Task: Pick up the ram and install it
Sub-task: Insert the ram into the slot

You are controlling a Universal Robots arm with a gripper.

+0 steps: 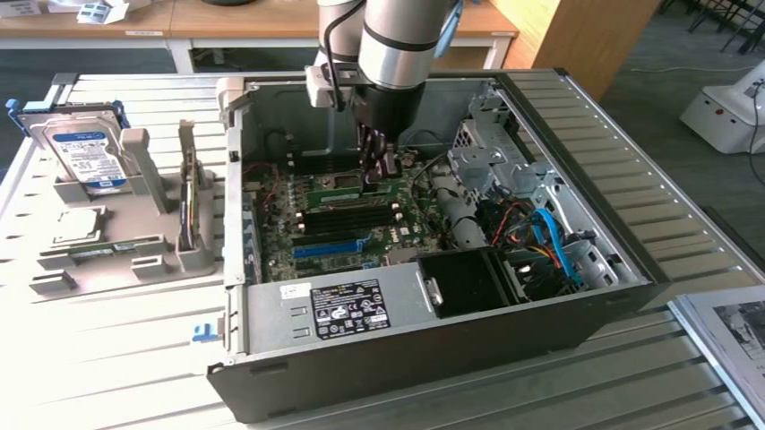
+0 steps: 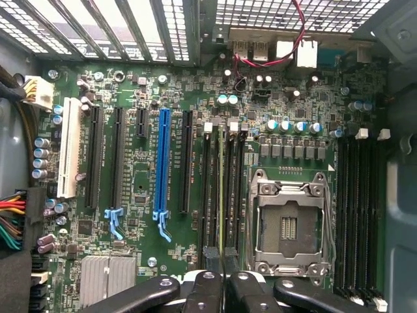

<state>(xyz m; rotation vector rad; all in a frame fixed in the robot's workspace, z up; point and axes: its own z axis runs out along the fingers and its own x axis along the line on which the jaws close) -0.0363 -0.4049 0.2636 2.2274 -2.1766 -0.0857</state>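
- Arm is reaching down into the open computer case [image 1: 395, 358], with the gripper [image 2: 223, 282] low over the motherboard [image 2: 137, 195].
- The gripper is narrow. Its two black fingers [image 2: 203, 287] are pinched in close, with the ram [image 2: 221, 189] clamped between them.
- From my wrist cam the ram is edge-on, a thin greenish line running straight out from the fingertips. It's lined up along the black memory slots [image 2: 207, 189] right under the gripper.
- I honestly can't tell whether it's pushed home in a slot or just sitting over one.
- The white latches [image 2: 208, 127] at the far end of those slots are just past the ram's tip.
- Just beside the gripper on one side is the open silver CPU socket [image 2: 290, 222], with nothing in it. Past that is a second bank of black slots [image 2: 355, 208].
- On the gripper's other side is the long blue slot [image 2: 162, 163], then more black slots and a white one [image 2: 68, 153] further out.
- There's a small silver heatsink [image 2: 107, 277] near the gripper on the blue-slot side.
- In the exterior view the gripper [image 1: 382, 175] is about mid-board, inside the case walls.
- Well away from the gripper, outside the case on the exterior view's left, a grey holder [image 1: 156, 224] sits on the bench [image 1: 120, 358].
- The holder has the blue-labelled hard drive [image 1: 84, 152], a square silver chip [image 1: 74, 224] and a spare green stick [image 1: 114, 248] in it.
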